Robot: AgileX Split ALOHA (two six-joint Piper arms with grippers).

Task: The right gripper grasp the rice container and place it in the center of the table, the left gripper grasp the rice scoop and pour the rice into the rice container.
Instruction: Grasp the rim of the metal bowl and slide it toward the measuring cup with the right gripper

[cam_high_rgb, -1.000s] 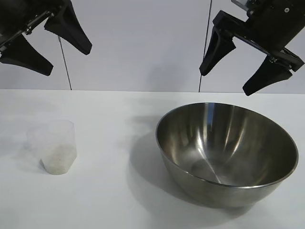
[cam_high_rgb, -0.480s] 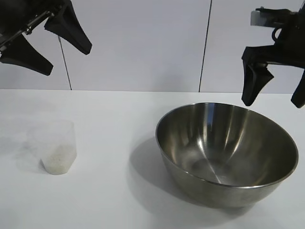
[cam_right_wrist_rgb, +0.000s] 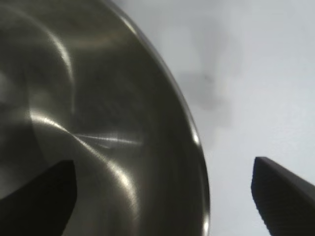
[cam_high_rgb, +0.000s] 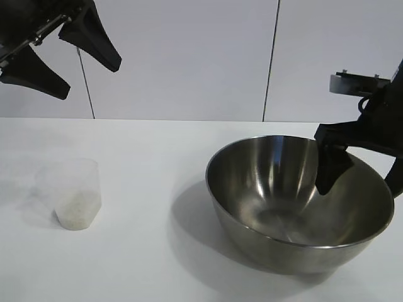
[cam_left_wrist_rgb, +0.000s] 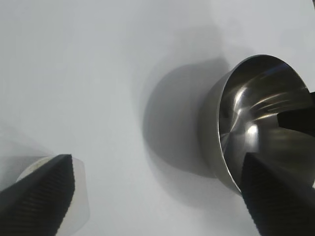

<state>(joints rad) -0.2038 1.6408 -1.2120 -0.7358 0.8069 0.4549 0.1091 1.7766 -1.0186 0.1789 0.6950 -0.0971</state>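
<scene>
The rice container [cam_high_rgb: 277, 189], a large shiny steel bowl, sits on the white table [cam_high_rgb: 157, 145] at the right. My right gripper [cam_high_rgb: 361, 189] is open and straddles its right rim, one finger inside the bowl and one outside. The right wrist view shows the rim [cam_right_wrist_rgb: 197, 142] between the fingers of the right gripper [cam_right_wrist_rgb: 165, 169]. The rice scoop [cam_high_rgb: 74, 192], a frosted plastic cup with rice [cam_high_rgb: 75, 215] at its bottom, stands upright at the left. My left gripper [cam_high_rgb: 87, 80] is open and empty, high above the scoop. The left wrist view shows the left gripper [cam_left_wrist_rgb: 156, 164], the bowl [cam_left_wrist_rgb: 261, 123] and the scoop [cam_left_wrist_rgb: 81, 196].
A white panelled wall [cam_high_rgb: 189, 56] stands behind the table. Bare tabletop [cam_high_rgb: 151, 207] lies between the scoop and the bowl.
My right gripper has come down from above the bowl to its right rim, with one finger now inside. The left gripper, bowl and scoop have not moved.
</scene>
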